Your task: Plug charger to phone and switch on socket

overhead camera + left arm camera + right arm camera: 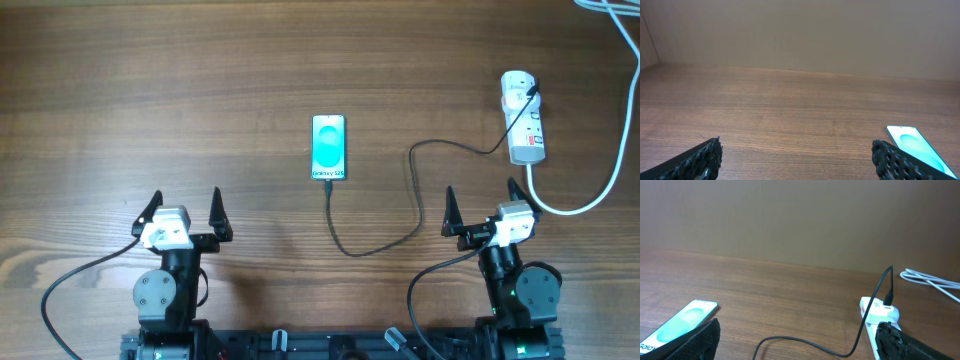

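Charger point(415, 180), overhead: light, limp cable, so pinch the stiff tip at the lower edge of the phone point(329, 147); can't tell if it's seated. It loops just ahead of the right gripper point(481, 200) and on to the socket point(523, 130). Left wrist: left gripper point(796, 150) open and empty, only the phone in view, off right. Right wrist: jaws open and empty, cable crossing between them, adapter in the socket ahead-right.

The left arm point(165, 290) and right arm point(525, 285) are chunky black units, each topped with a white wrist block point(168, 228) and pointy black jaws with knobbly faces. A thin black cable point(75, 272) loops off each one too.
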Tool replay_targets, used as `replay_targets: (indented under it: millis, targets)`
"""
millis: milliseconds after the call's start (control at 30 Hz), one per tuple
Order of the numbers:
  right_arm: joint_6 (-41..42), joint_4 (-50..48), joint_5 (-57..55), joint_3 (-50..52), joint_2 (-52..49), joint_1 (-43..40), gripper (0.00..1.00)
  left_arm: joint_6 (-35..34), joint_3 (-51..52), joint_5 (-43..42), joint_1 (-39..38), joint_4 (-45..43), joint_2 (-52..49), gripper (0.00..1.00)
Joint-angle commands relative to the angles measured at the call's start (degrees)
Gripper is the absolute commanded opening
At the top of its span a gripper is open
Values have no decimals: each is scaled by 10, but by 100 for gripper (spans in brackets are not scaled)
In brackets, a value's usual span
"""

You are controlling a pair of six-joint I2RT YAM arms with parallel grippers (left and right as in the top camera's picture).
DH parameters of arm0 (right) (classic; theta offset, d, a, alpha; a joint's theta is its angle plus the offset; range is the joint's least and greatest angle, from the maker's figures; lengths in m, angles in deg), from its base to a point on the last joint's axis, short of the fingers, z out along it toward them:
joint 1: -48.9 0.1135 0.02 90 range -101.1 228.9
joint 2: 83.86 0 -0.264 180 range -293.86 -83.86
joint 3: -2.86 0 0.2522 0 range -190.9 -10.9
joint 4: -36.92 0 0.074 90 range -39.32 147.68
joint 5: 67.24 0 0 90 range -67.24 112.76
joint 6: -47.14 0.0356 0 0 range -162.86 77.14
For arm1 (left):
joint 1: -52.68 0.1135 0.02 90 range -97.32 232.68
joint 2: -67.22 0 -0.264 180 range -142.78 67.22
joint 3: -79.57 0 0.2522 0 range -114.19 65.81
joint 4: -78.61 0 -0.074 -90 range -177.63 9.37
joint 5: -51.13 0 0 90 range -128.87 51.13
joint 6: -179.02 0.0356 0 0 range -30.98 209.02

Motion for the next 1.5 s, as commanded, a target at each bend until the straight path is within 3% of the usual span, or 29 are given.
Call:
replay_targets:
  millis: [0,933,1100,1233,1467]
  targets:
    - [7,-1,1,2,5,-2,100,-6,2,-4,3,2,6,100]
    - [7,-1,1,2,7,-14,100,-6,2,-4,-7,2,6,100]
    - [-29,-1,-14,1,7,-14,100,-6,2,-4,-7,2,6,100]
    - [30,-3,-50,1,7,-14,100,-6,2,-4,-7,2,6,100]
    - [42,-4,-62,1,7,-14,100,-6,2,-4,-7,2,6,100]
